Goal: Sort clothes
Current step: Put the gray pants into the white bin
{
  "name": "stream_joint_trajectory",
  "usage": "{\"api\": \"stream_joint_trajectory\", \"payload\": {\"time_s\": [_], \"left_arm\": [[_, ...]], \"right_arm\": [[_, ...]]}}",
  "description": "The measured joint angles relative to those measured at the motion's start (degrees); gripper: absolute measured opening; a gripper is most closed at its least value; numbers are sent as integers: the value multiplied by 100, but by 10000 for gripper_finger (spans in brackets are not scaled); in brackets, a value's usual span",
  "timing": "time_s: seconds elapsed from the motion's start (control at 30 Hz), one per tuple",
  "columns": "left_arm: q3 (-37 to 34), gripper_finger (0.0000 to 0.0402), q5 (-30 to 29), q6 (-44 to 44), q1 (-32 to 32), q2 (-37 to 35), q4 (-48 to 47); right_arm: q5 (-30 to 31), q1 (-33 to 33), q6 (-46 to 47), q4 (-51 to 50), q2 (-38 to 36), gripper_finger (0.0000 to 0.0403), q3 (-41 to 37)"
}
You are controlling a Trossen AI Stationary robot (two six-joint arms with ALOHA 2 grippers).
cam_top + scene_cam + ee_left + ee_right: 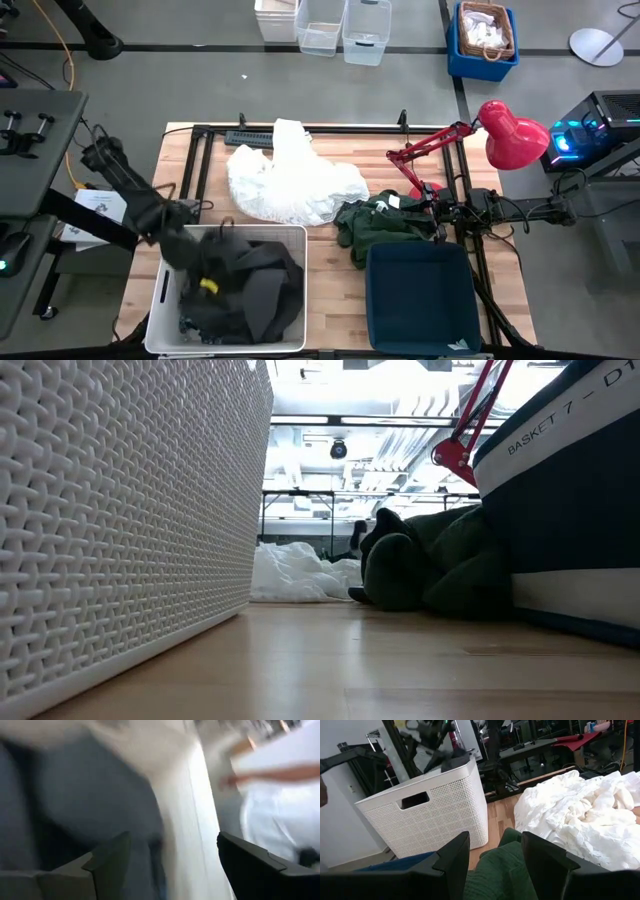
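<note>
A white basket [290, 235] at the near left holds dark grey clothes [250, 290]. My left gripper [178, 228] hangs open over the basket's far left corner; in the left wrist view [172, 865] the basket's rim runs between its fingers. A pile of white clothes [290, 185] lies on the table's far middle. A dark green garment [375, 225] lies heaped on the table beside the navy basket [420, 300]. My right gripper [432, 215] is at the garment's right end, open at it. I cannot make out the plaid shirt. My right gripper's two fingers stand apart at the dark green garment [495, 870], coming nearly level from the table's right side. The cloth does not fill the gap between the fingers. The garment lies on the table.
A red desk lamp [510, 135] stands at the far right, its arm over the table. A black frame [250, 135] runs along the far edge. On the floor beyond are clear bins [345, 25] and a blue crate [483, 55] with a pale bundle.
</note>
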Motion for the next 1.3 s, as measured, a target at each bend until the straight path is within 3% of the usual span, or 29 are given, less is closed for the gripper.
{"api": "stream_joint_trajectory", "payload": {"time_s": [0.1,0.3,0.4,0.6,0.8,1.0,1.07,1.17,1.3], "left_arm": [[-249,282,456,-421,-445,28,212],[-206,282,1461,-1050,-545,-336,2368],[-26,282,1427,-1707,-327,-526,1503],[678,282,1026,-1437,-305,-404,-1519],[2315,282,364,-80,-33,570,-3387],[4445,282,-1053,1521,-328,2129,-6098],[4776,282,-1103,1952,-441,2434,-6005],[5081,282,-536,2186,-577,2548,-4826],[5721,282,-24,1435,-475,2387,-4071]], "right_arm": [[0,1,0,1,0,179,-1],[0,0,0,0,0,179,1],[0,-1,0,1,0,179,1],[0,-1,0,0,1,179,-1],[0,1,0,1,2,179,1],[0,0,0,-1,2,179,-1],[1,0,0,0,2,179,0],[0,1,0,1,5,179,1],[2,0,0,1,4,179,2]]}}
